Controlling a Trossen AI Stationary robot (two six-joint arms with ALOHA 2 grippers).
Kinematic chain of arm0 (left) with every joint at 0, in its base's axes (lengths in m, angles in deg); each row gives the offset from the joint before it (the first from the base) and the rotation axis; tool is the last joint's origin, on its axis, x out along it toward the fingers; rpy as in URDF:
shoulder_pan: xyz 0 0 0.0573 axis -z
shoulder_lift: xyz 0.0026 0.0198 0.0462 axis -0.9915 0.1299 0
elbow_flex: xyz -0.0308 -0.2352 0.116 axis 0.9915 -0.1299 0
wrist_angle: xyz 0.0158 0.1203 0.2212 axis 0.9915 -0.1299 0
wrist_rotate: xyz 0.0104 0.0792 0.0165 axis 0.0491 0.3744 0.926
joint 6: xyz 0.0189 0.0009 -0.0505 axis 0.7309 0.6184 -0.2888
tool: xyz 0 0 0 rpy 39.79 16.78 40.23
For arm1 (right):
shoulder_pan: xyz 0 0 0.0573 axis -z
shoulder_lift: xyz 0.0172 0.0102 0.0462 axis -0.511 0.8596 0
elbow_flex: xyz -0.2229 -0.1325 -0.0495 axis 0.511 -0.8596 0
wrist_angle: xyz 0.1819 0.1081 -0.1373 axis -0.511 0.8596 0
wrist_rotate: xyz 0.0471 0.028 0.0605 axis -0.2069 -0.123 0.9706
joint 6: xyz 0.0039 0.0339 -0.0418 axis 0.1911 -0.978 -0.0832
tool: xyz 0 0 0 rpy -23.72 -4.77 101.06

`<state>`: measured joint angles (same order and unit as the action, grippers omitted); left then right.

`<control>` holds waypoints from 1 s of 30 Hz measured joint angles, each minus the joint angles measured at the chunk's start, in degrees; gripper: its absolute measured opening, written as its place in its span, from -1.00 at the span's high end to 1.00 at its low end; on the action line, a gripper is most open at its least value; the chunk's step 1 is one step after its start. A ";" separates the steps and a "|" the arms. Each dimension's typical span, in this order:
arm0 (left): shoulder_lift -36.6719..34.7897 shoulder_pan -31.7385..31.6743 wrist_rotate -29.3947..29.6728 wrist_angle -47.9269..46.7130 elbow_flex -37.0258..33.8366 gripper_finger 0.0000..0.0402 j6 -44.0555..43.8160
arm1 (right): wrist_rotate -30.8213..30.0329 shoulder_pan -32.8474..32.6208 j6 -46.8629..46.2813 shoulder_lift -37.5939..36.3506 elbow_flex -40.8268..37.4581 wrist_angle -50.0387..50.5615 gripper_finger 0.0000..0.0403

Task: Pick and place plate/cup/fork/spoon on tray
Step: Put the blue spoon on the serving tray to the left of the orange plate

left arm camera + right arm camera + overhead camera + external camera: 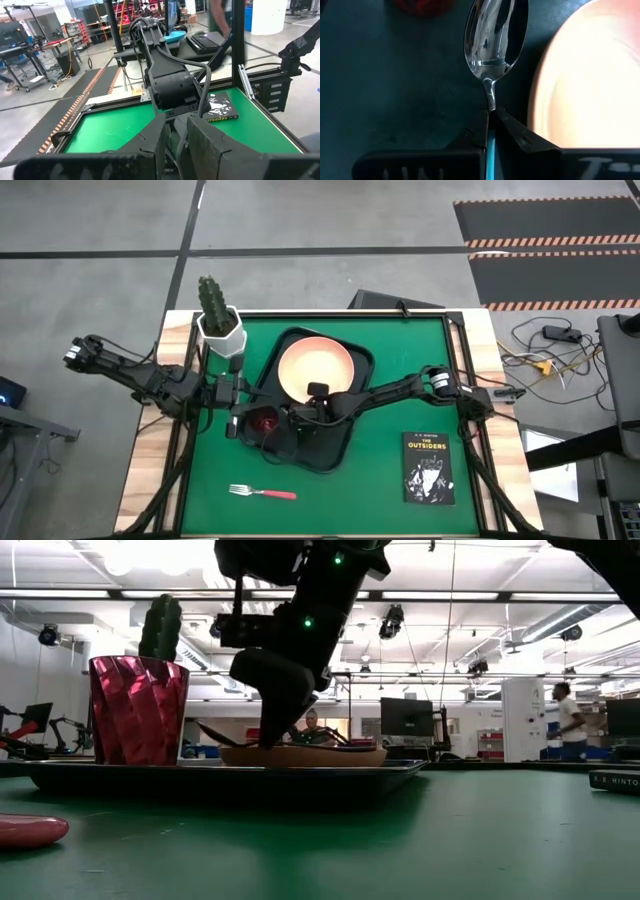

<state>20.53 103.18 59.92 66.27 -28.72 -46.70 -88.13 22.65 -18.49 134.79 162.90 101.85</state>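
Spoon (495, 45) clamped by right gripper (491, 122) over tray (345, 442), at 6 o'clock of plate (315, 368); cup (263, 420) on tray; left gripper (236, 393) state cannot be told; fork (262, 492) on table.

In the high view we cannot see the slim spoon with the silver bowl (495, 37); the right arm covers it. Its light blue handle is mostly hidden between the right gripper (490, 131) fingers. The picture's edge cuts the round peach-pink plate (590, 85) and the small dark red cup (422, 6).
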 joint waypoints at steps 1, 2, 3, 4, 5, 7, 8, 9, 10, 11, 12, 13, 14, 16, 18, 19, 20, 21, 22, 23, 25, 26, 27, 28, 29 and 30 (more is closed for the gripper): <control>0.00 0.00 -0.01 0.01 0.00 0.70 0.00 | 0.60 -0.01 0.00 0.00 -0.04 -0.18 0.94; 0.00 0.00 -0.01 0.03 0.00 0.70 0.00 | 0.81 -0.03 0.00 0.00 -0.18 -0.44 0.94; 0.00 0.00 -0.01 0.04 0.00 0.70 0.00 | 0.81 -0.11 -0.01 -0.02 -0.45 -0.83 0.94; -0.01 0.00 -0.01 0.04 0.00 0.70 0.00 | 0.82 -0.14 0.00 -0.02 -0.67 -0.99 0.94; 0.00 0.00 -0.01 0.04 0.00 0.70 0.00 | 0.83 -0.16 0.00 -0.02 -0.78 -1.00 0.94; -0.02 0.00 -0.01 0.06 0.00 0.70 0.00 | 0.86 -0.17 0.00 -0.02 -0.98 -1.39 0.94; -0.02 0.00 -0.01 0.13 0.00 0.70 0.00 | 0.83 -0.17 0.00 -0.02 -1.12 -1.74 0.94; -0.02 0.00 -0.01 0.13 0.00 0.70 0.00 | 0.83 -0.17 -0.02 -0.11 -1.35 -2.24 0.94; -0.02 0.00 -0.01 0.13 0.00 0.70 0.00 | 0.83 -0.17 0.00 -0.11 -1.58 -2.69 0.94; -0.02 0.00 -0.01 0.13 0.00 0.70 0.00 | 0.84 -0.17 -0.01 -0.11 -1.76 -2.95 0.94; -0.02 0.00 -0.01 0.13 0.00 0.70 0.00 | 0.83 -0.17 -0.01 -0.11 -1.95 -3.15 0.94; -0.02 0.00 -0.01 0.13 0.00 0.70 0.00 | 0.83 -0.17 0.00 -0.11 -2.26 -3.53 0.94; -0.02 0.00 -0.01 0.13 0.00 0.70 0.00 | 0.83 -0.17 -0.03 -0.11 -2.60 -4.07 0.94; -0.02 0.00 -0.01 0.11 0.00 0.70 0.00 | 0.83 -0.17 -0.31 -0.11 -3.36 -5.11 0.94; -0.02 0.00 -0.01 0.11 0.00 0.70 0.00 | 0.86 -0.17 -0.50 -0.11 -4.07 -5.34 0.94; -0.02 0.00 -0.01 0.11 0.00 0.70 0.00 | 0.86 -0.17 -0.55 -0.11 -4.35 -5.68 0.94; -0.02 0.00 -0.01 0.10 0.00 0.70 0.00 | 0.86 -0.17 -0.70 -0.11 -4.50 -5.96 0.94; -0.02 0.00 -0.01 0.11 0.00 0.70 0.00 | 0.86 -0.17 -1.20 -0.11 -4.52 -5.97 0.94; -0.02 0.00 -0.01 0.11 0.00 0.70 0.00 | 0.86 -0.17 -1.61 -0.11 -4.52 -5.98 0.94; -0.02 0.00 -0.02 0.10 0.00 0.70 0.00 | 0.83 -0.17 -2.11 -0.11 -4.52 -6.03 0.94; -0.02 0.00 -0.01 0.09 0.00 0.70 0.00 | 0.86 -0.17 -3.09 -0.11 -4.52 -6.09 0.94; -0.02 0.00 -0.01 0.09 0.00 0.70 0.00 | 0.86 -0.17 -3.39 -0.11 -4.55 -6.03 0.94; -0.02 0.00 -0.01 0.08 0.00 0.70 -0.01 | 0.86 -0.17 -3.58 -0.11 -4.55 -5.99 0.93; -0.02 0.00 -0.01 0.09 0.00 0.70 -0.02 | 0.86 -0.17 -3.65 -0.11 -4.55 -6.03 0.93; -0.02 0.00 -0.01 0.09 0.00 0.70 -0.02 | 0.86 -0.17 -3.67 -0.11 -4.55 -6.02 0.91; -0.02 0.00 -0.02 0.09 0.00 0.70 -0.02 | 0.86 -0.17 -3.72 -0.11 -4.55 -5.99 0.90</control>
<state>20.51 103.18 59.90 66.35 -28.72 -46.73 -87.28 22.48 -22.21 134.68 158.35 95.86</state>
